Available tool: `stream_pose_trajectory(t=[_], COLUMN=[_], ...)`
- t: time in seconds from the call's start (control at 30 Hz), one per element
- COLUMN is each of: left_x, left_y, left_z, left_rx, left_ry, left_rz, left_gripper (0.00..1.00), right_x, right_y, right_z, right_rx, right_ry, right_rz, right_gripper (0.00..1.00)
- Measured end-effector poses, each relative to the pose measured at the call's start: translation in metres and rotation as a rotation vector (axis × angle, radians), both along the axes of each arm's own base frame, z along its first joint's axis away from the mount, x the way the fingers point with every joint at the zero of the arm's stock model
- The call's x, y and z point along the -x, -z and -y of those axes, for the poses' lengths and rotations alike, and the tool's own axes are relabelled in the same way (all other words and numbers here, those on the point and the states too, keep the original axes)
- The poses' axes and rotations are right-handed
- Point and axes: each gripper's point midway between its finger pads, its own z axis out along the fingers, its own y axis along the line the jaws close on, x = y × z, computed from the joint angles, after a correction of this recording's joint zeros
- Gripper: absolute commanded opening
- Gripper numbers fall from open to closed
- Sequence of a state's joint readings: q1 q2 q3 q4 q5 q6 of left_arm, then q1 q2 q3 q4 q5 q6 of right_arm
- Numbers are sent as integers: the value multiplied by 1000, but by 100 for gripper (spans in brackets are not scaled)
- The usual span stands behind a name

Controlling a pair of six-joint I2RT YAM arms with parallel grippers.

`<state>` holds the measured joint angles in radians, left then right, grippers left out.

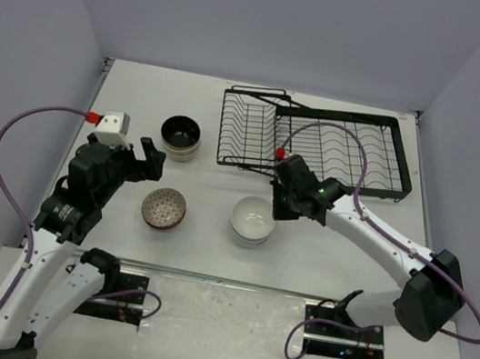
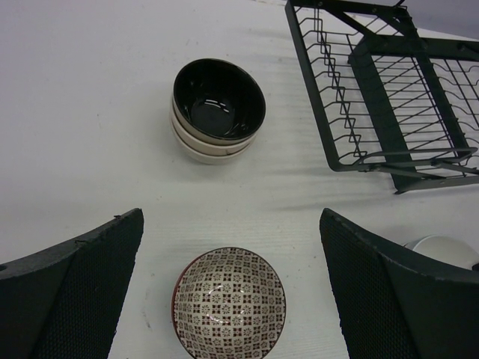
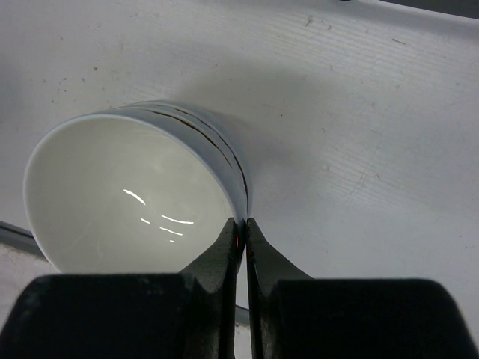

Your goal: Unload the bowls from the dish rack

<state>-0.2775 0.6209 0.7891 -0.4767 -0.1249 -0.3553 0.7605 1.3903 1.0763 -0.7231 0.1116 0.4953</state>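
The black wire dish rack (image 1: 320, 142) stands at the back right, and I see no bowls in it. A stack of white bowls (image 1: 252, 220) sits on the table in front of it. My right gripper (image 1: 275, 209) is shut on the right rim of the top white bowl (image 3: 120, 194), with the rim pinched between the fingertips (image 3: 232, 238). My left gripper (image 2: 230, 224) hangs open above the table, just beyond a reddish-brown patterned bowl (image 2: 230, 303). Farther on stands a stack of beige bowls with dark insides (image 2: 218, 101).
The rack (image 2: 389, 90) has two joined parts, a slotted basket on the left and a wider flat section on the right. Grey walls close in the table at the back and sides. Purple cables loop off both arms.
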Motion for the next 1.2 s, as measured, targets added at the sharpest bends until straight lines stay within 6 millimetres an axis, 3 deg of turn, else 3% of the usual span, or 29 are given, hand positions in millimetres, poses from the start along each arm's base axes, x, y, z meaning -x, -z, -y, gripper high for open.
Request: stream_pose_trajectory(t=[0.57, 0.83, 0.87, 0.9, 0.97, 1.07, 1.2], left_x=[-1, -2, -2, -2, -2, -3, -5], left_y=[3, 4, 5, 5, 5, 6, 12], left_z=[2, 3, 3, 3, 3, 3, -5], left_rx=[0, 0, 0, 0, -1, -3, -20], left_ry=[10, 14, 14, 15, 15, 12, -38], left_rz=[-13, -18, -19, -19, -20, -24, -47], left_gripper=[100, 100, 100, 100, 100, 100, 100], right_x=[-2, -5, -5, -6, -6, -5, -8], right_y=[6, 3, 3, 2, -1, -9, -30], right_z=[-7, -13, -13, -13, -12, -9, 0], right_rx=[-36, -64, -66, -68, -71, -74, -68], right_ry=[-9, -3, -3, -1, 1, 3, 21], right_rz=[7, 21, 23, 25, 31, 52, 108], right_gripper=[0, 34, 40, 53, 62, 69, 97])
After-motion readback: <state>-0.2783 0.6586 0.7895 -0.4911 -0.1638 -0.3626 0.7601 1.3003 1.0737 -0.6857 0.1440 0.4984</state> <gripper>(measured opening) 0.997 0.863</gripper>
